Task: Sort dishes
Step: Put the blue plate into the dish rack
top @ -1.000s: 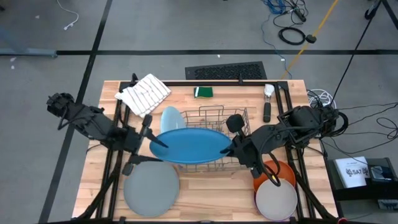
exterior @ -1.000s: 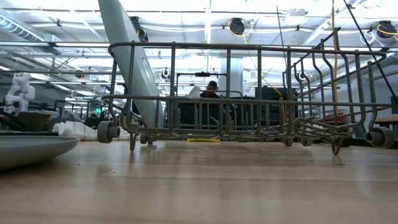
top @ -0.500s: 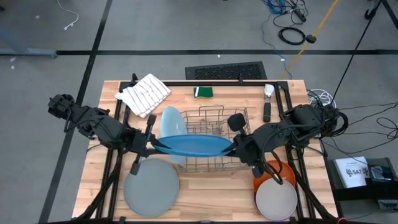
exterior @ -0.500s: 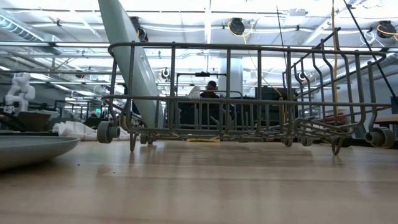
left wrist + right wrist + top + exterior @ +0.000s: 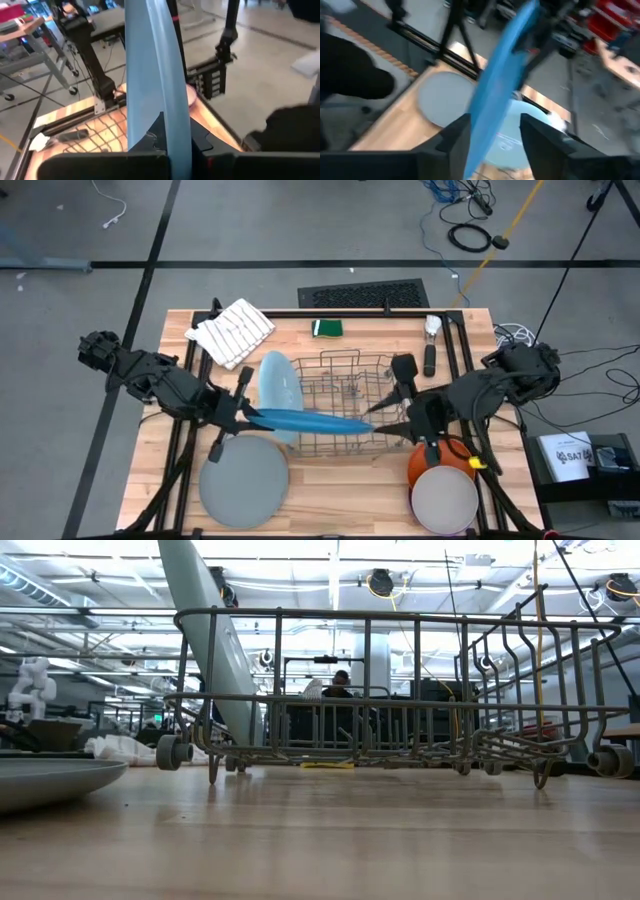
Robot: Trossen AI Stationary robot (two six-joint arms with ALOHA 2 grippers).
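Note:
A darker blue plate [image 5: 315,422] hangs nearly on edge above the near side of the wire rack [image 5: 350,380]. My left gripper [image 5: 248,416] is shut on the plate's left rim. My right gripper [image 5: 385,420] stands open at the plate's right rim, one finger on either side of it [image 5: 495,100]. A light blue plate [image 5: 278,385] leans upright in the rack's left end. A grey plate [image 5: 243,480] lies flat on the table at the near left. An off-white plate [image 5: 445,500] lies on an orange one [image 5: 432,460] at the near right. My left gripper pinches the darker blue plate's left rim [image 5: 172,145] between its two fingers, one finger on each face. The fingers come level from the table's left. The plate stands almost on edge, stretching away from the fingers, lifted clear of the rack and the table.
A white striped cloth [image 5: 232,330] lies at the far left, a green sponge [image 5: 326,328] at the far middle and a brush [image 5: 431,345] at the far right. In the low view the rack [image 5: 380,690] fills the middle, with a person seated in the room behind it.
My left gripper has closed in on the darker blue plate and shut on its left rim. My right gripper has opened, let go of the right rim and drawn back slightly toward the table's right edge. The plate has tipped from a partial slant to nearly on edge.

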